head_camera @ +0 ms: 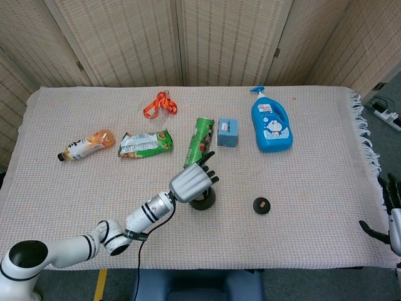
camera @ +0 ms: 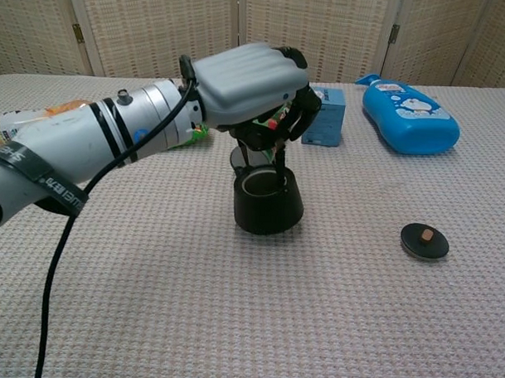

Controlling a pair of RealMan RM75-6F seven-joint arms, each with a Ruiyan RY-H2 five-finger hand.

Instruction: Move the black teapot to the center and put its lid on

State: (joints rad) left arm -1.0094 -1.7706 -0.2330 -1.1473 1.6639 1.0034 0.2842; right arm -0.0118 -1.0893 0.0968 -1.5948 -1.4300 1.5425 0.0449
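Left hand (camera: 252, 81) fingers pinching black teapot (camera: 269, 203) rim, lid (camera: 424, 241) apart, blue bottle (head_camera: 271, 125) with cartoon label, right hand (head_camera: 391, 210) fingers spread

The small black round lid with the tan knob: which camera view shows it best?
The chest view: the small black round lid appears larger there, its tan knob clear, lying free on the woven cloth. The head view shows the lid only as a small dark disc from above.
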